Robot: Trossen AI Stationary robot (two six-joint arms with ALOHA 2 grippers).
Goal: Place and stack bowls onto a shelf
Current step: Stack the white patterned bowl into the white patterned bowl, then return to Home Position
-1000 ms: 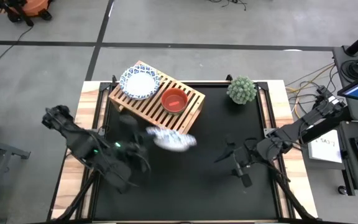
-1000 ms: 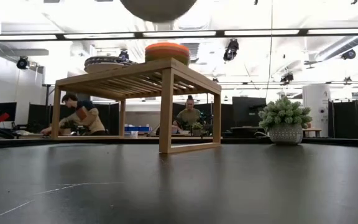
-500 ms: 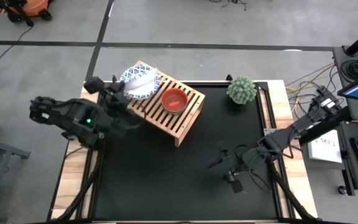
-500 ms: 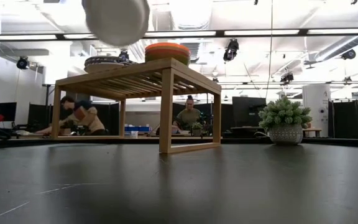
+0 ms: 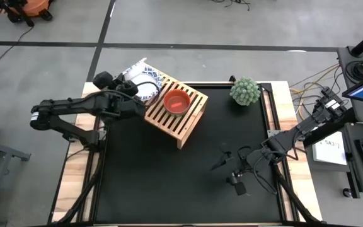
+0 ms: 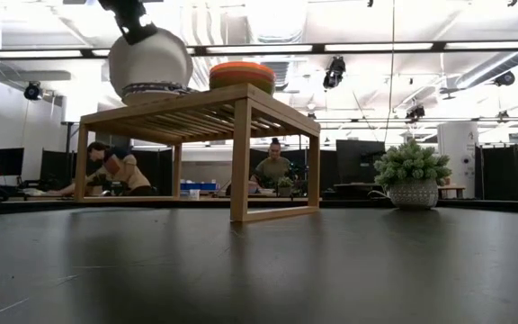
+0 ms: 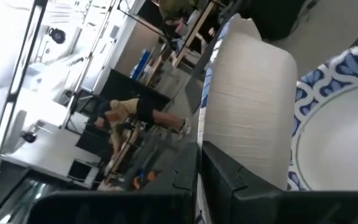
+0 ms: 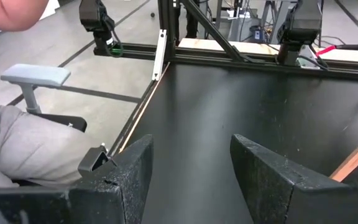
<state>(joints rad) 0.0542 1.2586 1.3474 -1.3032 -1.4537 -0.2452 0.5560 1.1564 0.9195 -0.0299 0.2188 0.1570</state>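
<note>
My left gripper [image 5: 125, 86] is shut on a white bowl with a blue-patterned rim [image 5: 135, 70], which stands steeply on edge over the far left end of the wooden shelf [image 5: 184, 123]. Under it a stack of patterned white bowls [image 5: 149, 88] rests on the slats. This stack also shows in the low view [image 6: 156, 90] and in the left wrist view [image 7: 337, 130]. A stack of plain coloured bowls, red on top [image 5: 176, 101], sits mid-shelf. My right gripper [image 5: 227, 165] is open and empty over the table's right half [image 8: 191, 168]. My left gripper pinches the bowl's rim [image 7: 205, 134], with one finger on the outer wall [image 7: 229, 177] and the other on the inner side. The fingers come from the table's left, slanting down. The bowl [image 6: 149, 61] hangs tilted. I cannot tell whether its lower edge touches the stack.
A small spiky green plant in a pot [image 5: 245, 91] stands at the table's far right. The black table top [image 5: 169, 183] lies in front of the shelf. People are in the room beyond the table [image 6: 115, 166].
My left gripper has carried the white bowl from over the table's middle up and toward the far left, to above the patterned stack on the shelf. The bowl has tipped from near level onto its edge and has come down toward the stack.
</note>
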